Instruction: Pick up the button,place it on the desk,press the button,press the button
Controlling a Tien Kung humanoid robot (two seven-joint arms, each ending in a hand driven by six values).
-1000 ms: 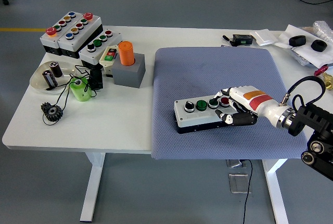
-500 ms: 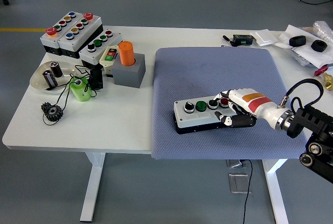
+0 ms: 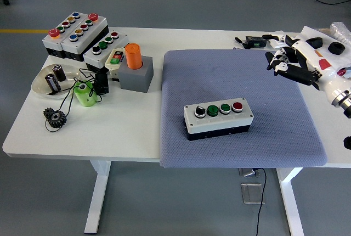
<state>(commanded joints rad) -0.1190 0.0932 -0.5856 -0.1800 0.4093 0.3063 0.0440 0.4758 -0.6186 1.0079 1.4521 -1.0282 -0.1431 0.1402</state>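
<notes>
A grey button box (image 3: 218, 118) with a black switch, two green buttons and a red button (image 3: 237, 106) lies on the blue-grey mat (image 3: 236, 77), near its front middle. My right hand (image 3: 290, 63) is white with black fingers. It hovers over the mat's far right corner, well away from the box, with fingers spread and empty. My left arm is out of view.
Three more button boxes (image 3: 82, 33) stand at the far left. An orange cylinder in a grey block (image 3: 134, 68), a green cylinder (image 3: 85, 94), a dish (image 3: 41, 82) with parts and a black gear (image 3: 55, 117) lie on the left. Small items (image 3: 321, 44) lie at the far right.
My right hand has let go of the button box's right end and pulled back up and to the far right. The box stays on the mat.
</notes>
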